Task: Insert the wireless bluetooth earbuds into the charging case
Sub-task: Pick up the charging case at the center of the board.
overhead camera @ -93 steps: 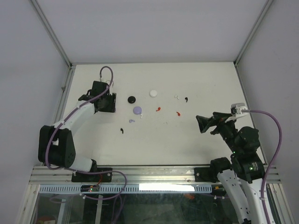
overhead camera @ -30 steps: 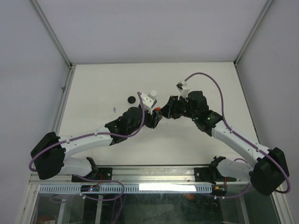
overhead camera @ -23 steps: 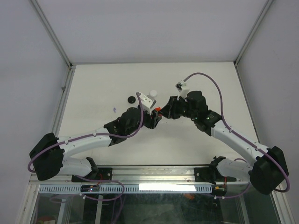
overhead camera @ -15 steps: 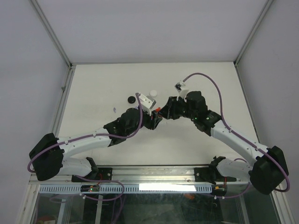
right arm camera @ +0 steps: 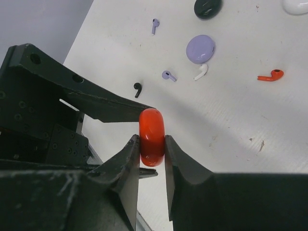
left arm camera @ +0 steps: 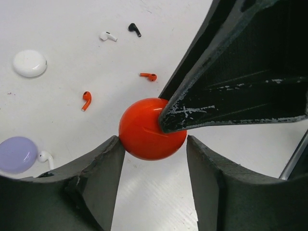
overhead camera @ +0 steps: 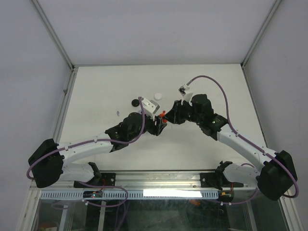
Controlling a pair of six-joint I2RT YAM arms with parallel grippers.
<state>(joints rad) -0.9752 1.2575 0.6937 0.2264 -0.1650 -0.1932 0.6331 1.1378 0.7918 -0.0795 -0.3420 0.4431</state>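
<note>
Right gripper (right arm camera: pixel 152 147) clamped on red charging case (right arm camera: pixel 152 136), edge-on. Left gripper (left arm camera: pixel 153 159) jaws apart, 1 finger touching case at 9 o'clock. 2 red earbuds (left arm camera: pixel 86 99) loose on table (left arm camera: pixel 62 53).

1. A white table (overhead camera: pixel 96 96) fills the enclosure's floor, evenly lit.
2. Pale grey walls (overhead camera: pixel 154 29) rise behind and at both sides.
3. Aluminium posts (overhead camera: pixel 53 33) stand at the back corners.
4. A slotted metal rail (overhead camera: pixel 159 177) edges the near side.

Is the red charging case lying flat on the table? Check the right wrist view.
No, the red charging case is pinched on edge in the right claw, lifted off the table.
</note>
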